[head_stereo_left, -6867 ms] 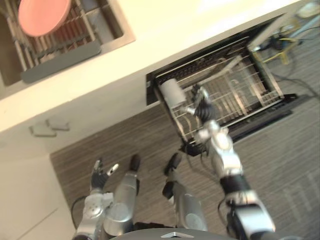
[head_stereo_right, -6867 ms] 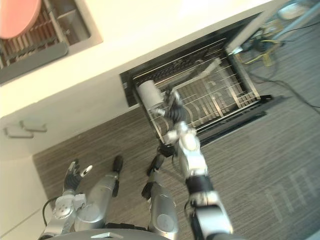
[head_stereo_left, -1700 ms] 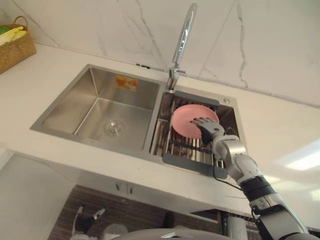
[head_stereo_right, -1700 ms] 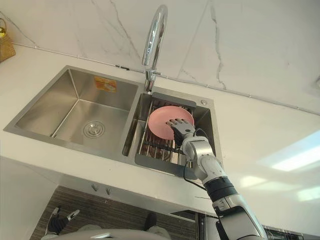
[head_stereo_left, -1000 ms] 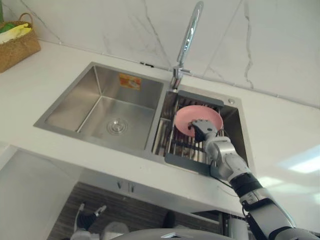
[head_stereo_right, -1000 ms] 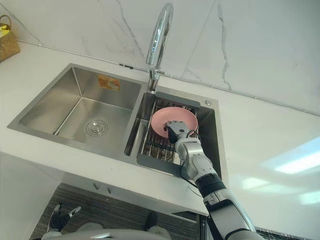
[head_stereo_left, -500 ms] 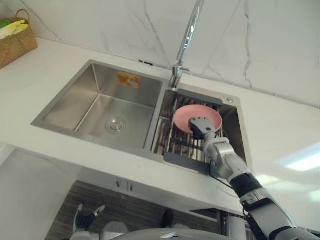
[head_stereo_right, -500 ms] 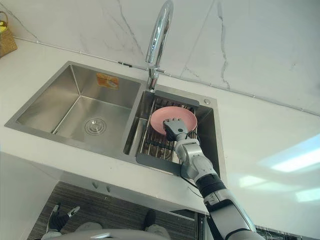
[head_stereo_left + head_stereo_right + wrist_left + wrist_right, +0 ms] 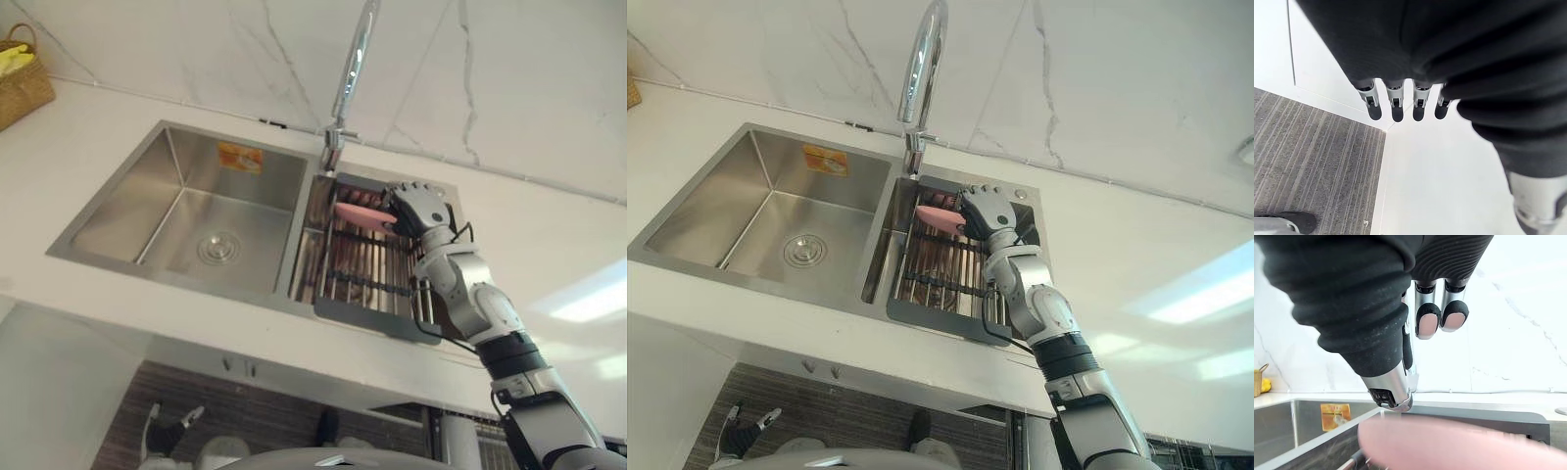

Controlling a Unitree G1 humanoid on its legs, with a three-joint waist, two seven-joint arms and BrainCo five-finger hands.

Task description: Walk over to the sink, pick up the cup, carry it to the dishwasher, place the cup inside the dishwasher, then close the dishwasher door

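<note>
My right hand [image 9: 419,206] is over the back of the sink's right basin, its fingers curled round the rim of a pink plate [image 9: 361,215]. The plate hangs steeply tipped and edge-on above the dish rack [image 9: 364,269], close to the base of the tap [image 9: 351,69]. In the right wrist view the plate [image 9: 1449,445] is a pink band below the curled fingers [image 9: 1429,319]. No cup can be seen at the sink. My left hand [image 9: 168,427] hangs low by the floor, and its fingers [image 9: 1397,105] are straight and hold nothing.
The steel double sink [image 9: 127,211] is set in a white counter [image 9: 549,264] under a marble wall. Its left basin holds only a drain [image 9: 217,247]. A woven basket [image 9: 24,83] stands on the counter at far left. White cabinet fronts [image 9: 1327,63] and grey floor lie below.
My right hand's fingers have curled onto the pink plate and lifted it off the rack, up and toward the back of the basin. The plate has turned from face-on to edge-on.
</note>
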